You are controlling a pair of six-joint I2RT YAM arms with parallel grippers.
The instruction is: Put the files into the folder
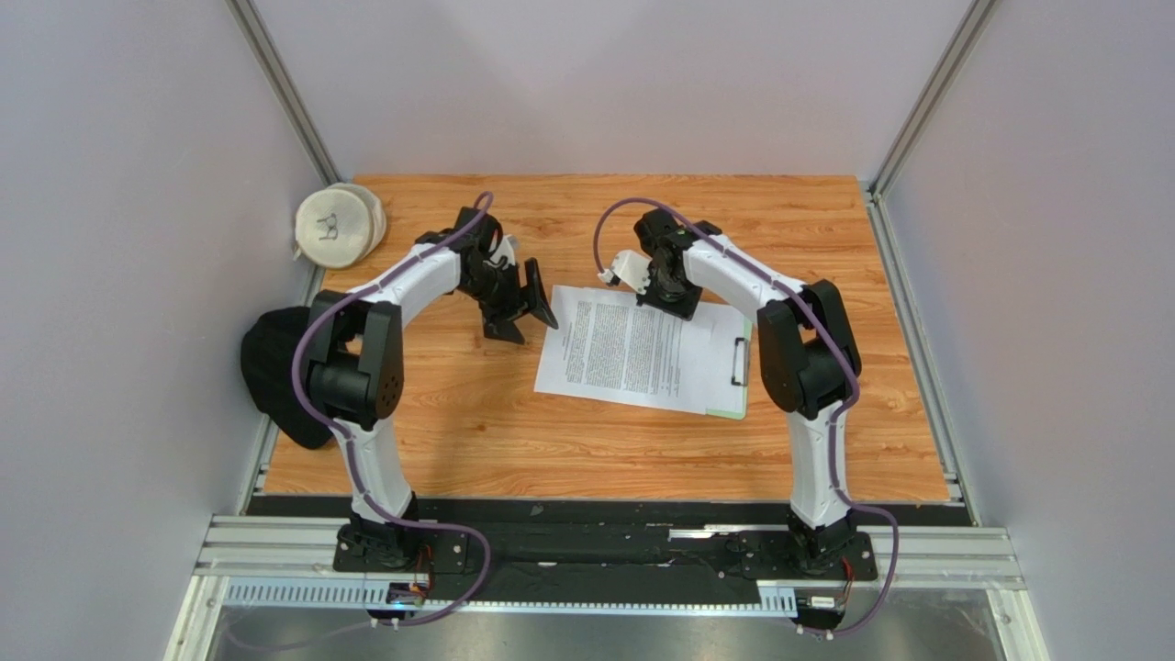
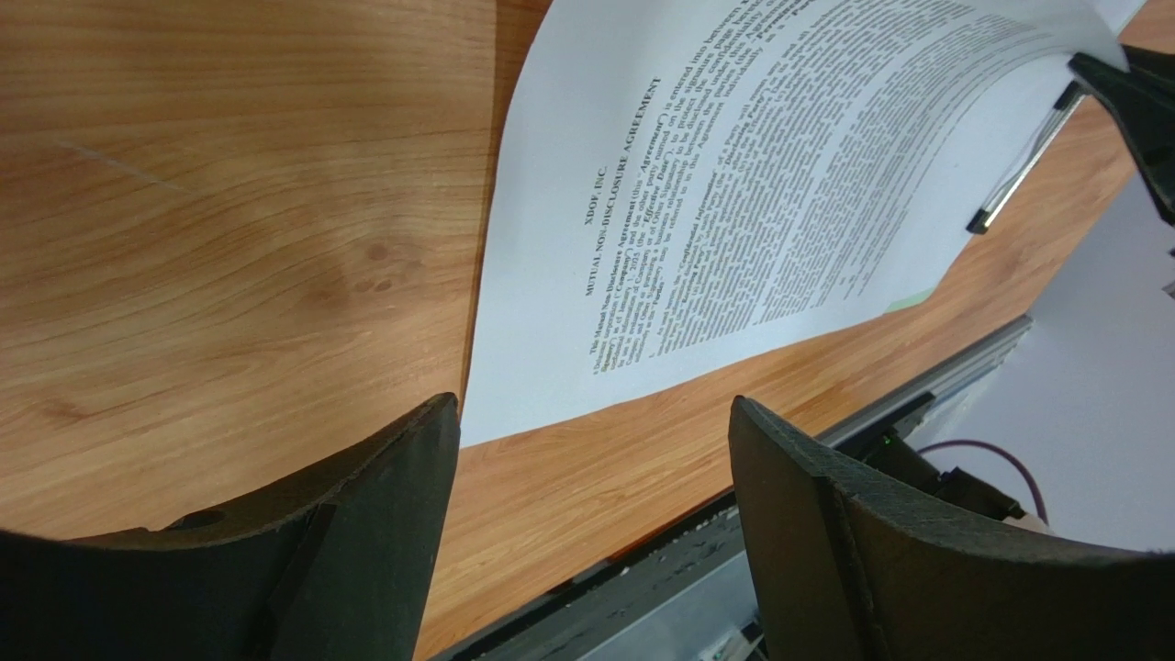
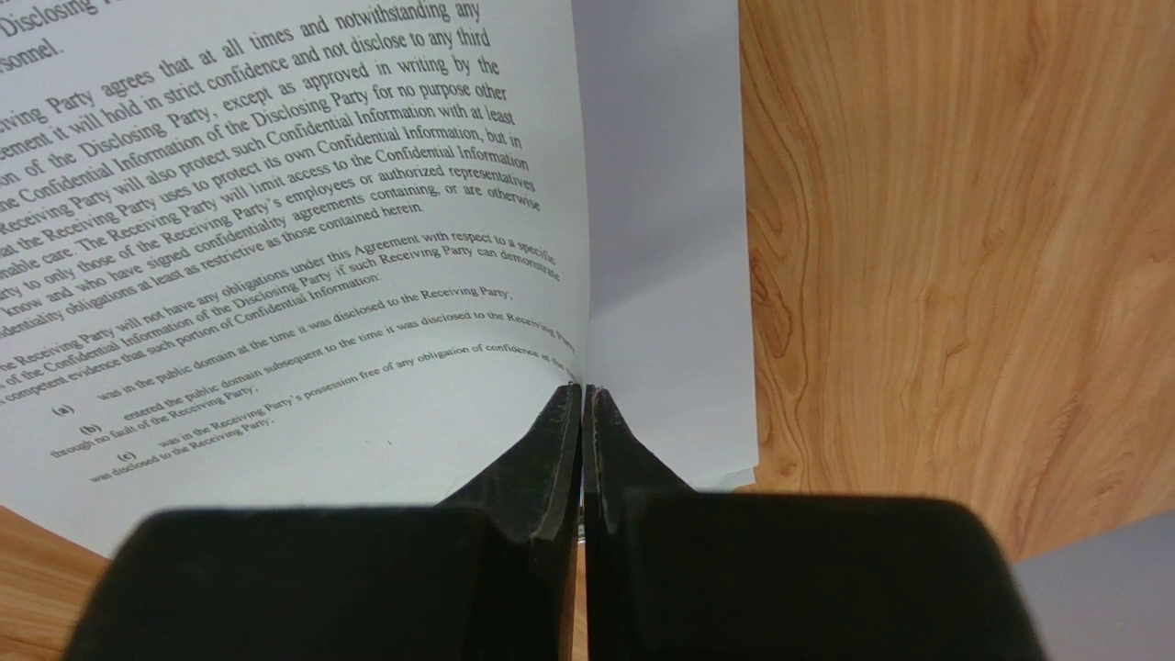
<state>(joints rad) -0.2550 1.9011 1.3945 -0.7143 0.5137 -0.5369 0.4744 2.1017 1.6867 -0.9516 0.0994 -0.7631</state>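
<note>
**Item 1: files** (image 1: 628,351). White printed sheets lie mid-surface (image 1: 455,413) on top of the folder (image 1: 727,412). The top view shows only a pale green sliver of the folder at the near right corner. The right wrist view alone shows at least 2 sheets: an upper one of legal text curling upward, and a plain white one (image 3: 669,207) flat below it.

**Item 2: clip** (image 1: 741,361). A metal clip at the folder's right short edge, at the sheets' margin. The left wrist view shows it as a shiny silver bar with dark ends (image 2: 1021,163). Whether the sheets sit under it cannot be told.

**Item 3: right pincer** (image 1: 673,303). In the top view it sits at the far edge of the files, grip hidden. Its own wrist view shows both fingers (image 3: 552,455) pressed together, pinching the edge of the upper sheet.

**Item 4: left pincer** (image 1: 521,320). Just beside the files' left edge, jaws spread and holding nothing. Its wrist view shows bare wood and the page heading between the 2 fingers (image 2: 414,468).

**Item 5: sundries, top view only.** A white round bundle (image 1: 338,225) in the far left corner, and a black lump (image 1: 276,375) at the left edge.
</note>
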